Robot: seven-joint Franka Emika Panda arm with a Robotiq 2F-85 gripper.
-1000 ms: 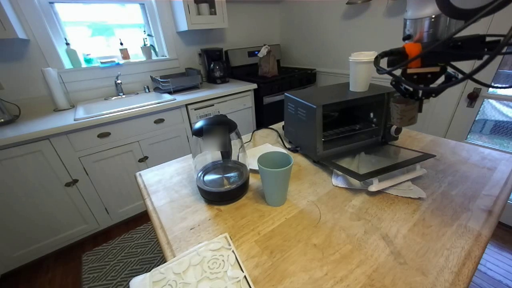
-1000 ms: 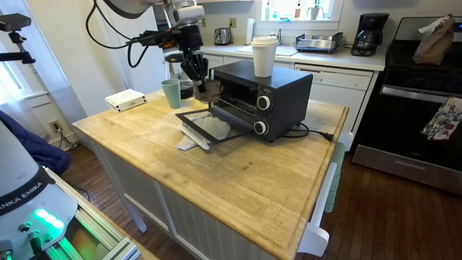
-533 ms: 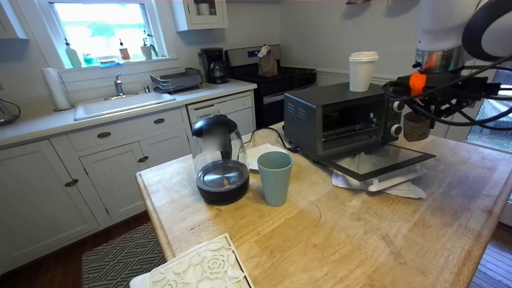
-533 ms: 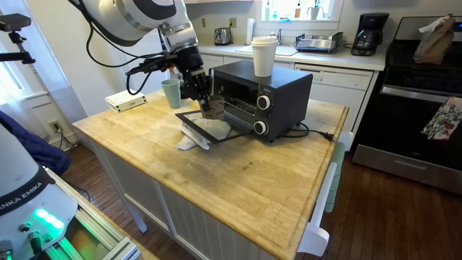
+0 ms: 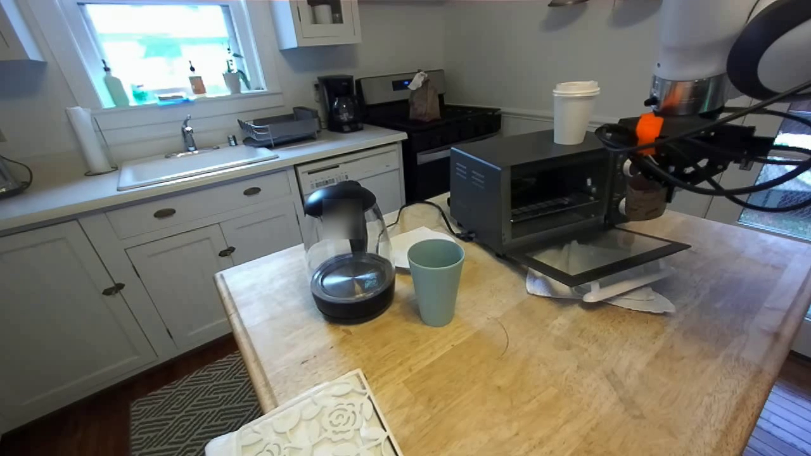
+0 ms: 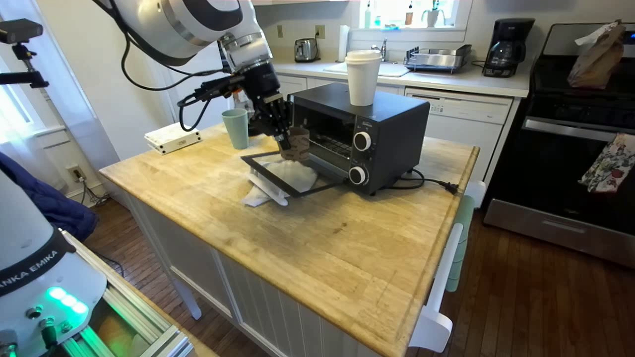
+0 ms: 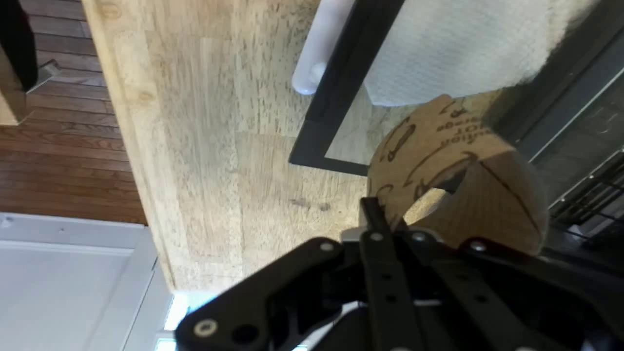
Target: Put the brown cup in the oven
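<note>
The brown cup (image 5: 645, 201) is a printed cardboard sleeve; in the wrist view the tabletop shows through it (image 7: 419, 146). My gripper (image 6: 286, 140) is shut on its wall, with one dark finger on the outside in the wrist view (image 7: 382, 214). The cup is in the air in front of the oven, above the open door, in an exterior view (image 6: 298, 145). The oven (image 6: 397, 148) is a dark boxy toaster oven. Its glass door (image 5: 589, 253) is down and the wire rack (image 5: 548, 208) inside shows in both exterior views.
A white lidded cup (image 6: 363, 79) stands on the oven's top. A green cup (image 5: 437, 285) and a glass kettle (image 5: 351, 278) stand beside the oven. Cloth or paper (image 6: 258, 196) lies under the door. A white box (image 6: 173, 138) lies at the table's far end.
My gripper has come down with the brown cup from near the oven's upper front to low above the open door. In the last half second it moved slightly closer to the oven.
</note>
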